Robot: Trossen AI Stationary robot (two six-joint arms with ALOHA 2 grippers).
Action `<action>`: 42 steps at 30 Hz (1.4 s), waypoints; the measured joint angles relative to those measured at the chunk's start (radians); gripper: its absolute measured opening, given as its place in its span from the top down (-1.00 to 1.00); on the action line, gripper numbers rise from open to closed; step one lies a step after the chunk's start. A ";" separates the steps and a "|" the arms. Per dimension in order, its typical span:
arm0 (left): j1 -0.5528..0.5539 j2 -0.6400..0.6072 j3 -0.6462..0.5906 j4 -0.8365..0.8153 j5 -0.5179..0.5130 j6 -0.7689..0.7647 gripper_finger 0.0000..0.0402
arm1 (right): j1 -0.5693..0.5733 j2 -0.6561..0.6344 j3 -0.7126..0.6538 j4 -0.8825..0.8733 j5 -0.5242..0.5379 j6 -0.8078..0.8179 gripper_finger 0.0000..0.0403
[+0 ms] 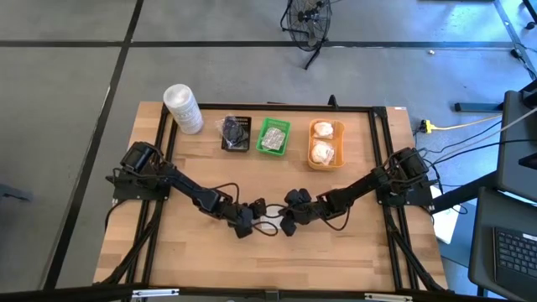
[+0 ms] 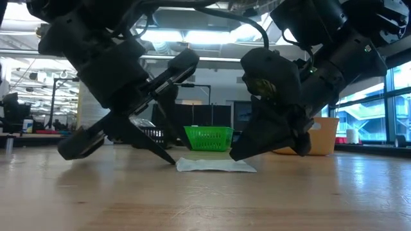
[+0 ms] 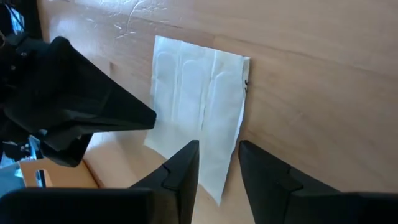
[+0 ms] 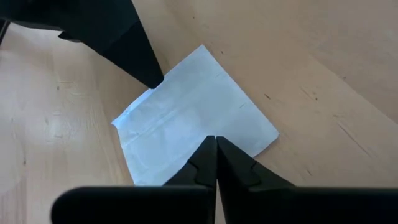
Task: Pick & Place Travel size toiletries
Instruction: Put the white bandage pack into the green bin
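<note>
Flat white square sachet lies on the light wooden surface, near the middle toward the front edge, between the two arms.

Left gripper: lowered over the sachet at one edge. Fingers parted with a narrow gap, tips over the sachet's edge; whether they touch it cannot be told. In the low view one tip reaches down to the surface just beside the sachet.

Right gripper: lowered at the opposite side of the sachet. Fingers pressed together, tips over the sachet's edge, nothing visibly held between them.

Back row, well apart from the sachet:
- tall white cylindrical tub, at the left;
- black rectangular tray with dark items inside;
- green rectangular tray holding a silvery packet;
- orange rectangular tray holding two white clear-wrapped bundles.

The three trays stand side by side, with small gaps between them.
</note>
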 joint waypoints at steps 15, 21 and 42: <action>0.022 0.061 0.002 0.099 0.021 0.073 0.46 | -0.002 0.000 0.000 0.001 -0.001 0.024 0.98; 0.039 0.060 0.002 0.102 0.100 0.068 0.59 | -0.002 0.000 0.001 0.001 -0.004 0.026 0.94; 0.051 0.066 -0.002 0.198 0.133 0.003 0.98 | -0.002 0.000 0.001 0.000 -0.074 0.049 0.97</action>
